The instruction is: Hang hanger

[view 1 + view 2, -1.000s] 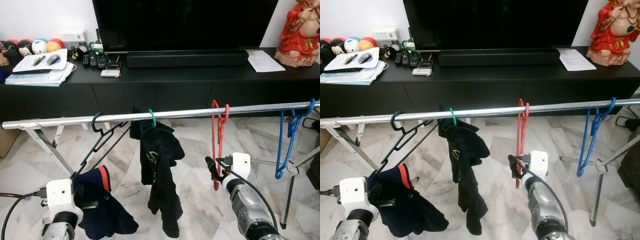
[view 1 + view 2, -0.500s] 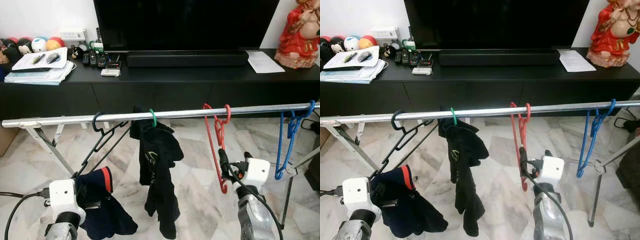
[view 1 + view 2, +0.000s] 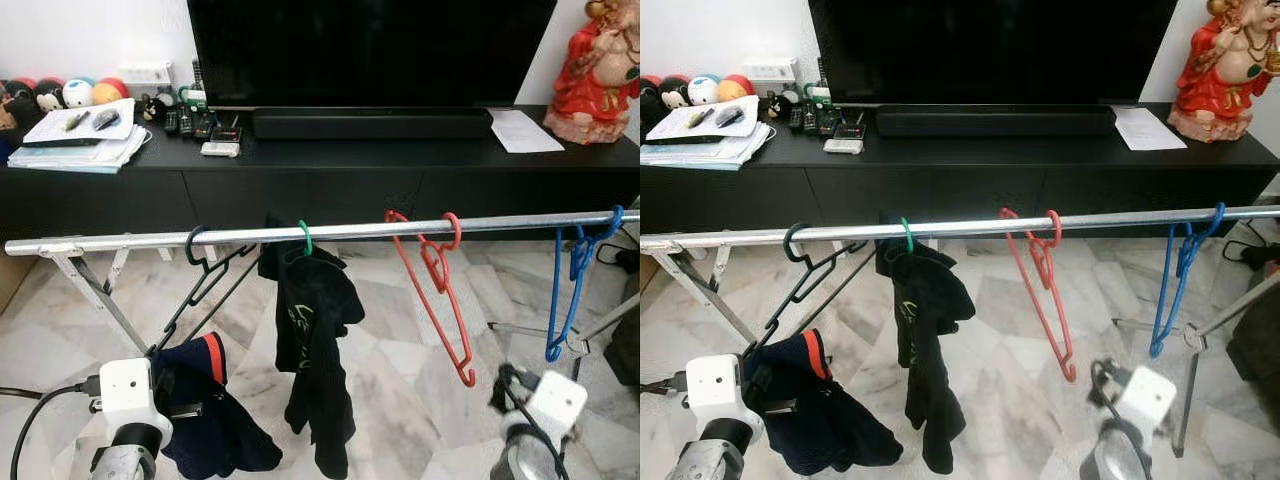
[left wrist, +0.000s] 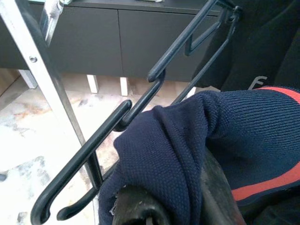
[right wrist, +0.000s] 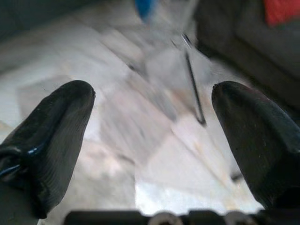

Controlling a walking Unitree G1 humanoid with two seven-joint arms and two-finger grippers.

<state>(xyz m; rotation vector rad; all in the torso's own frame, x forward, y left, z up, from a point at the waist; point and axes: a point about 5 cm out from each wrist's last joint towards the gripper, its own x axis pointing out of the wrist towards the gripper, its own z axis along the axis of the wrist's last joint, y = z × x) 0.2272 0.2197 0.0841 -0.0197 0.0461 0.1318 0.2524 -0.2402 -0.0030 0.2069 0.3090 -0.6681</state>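
Hangers (image 3: pixel 430 290) on rail (image 3: pixel 330 231): four

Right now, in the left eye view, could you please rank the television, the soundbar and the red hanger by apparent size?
1. television
2. soundbar
3. red hanger, thin outline; it hangs nearer the camera, so true sizes stay unsure.

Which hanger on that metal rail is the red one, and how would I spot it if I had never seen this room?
Start at the silver rail that runs in front of the black TV cabinet. The red hanger hooks over it right of the middle, between the black garment on a green hook and the blue hanger at the far right. It is bare and hangs slanted.
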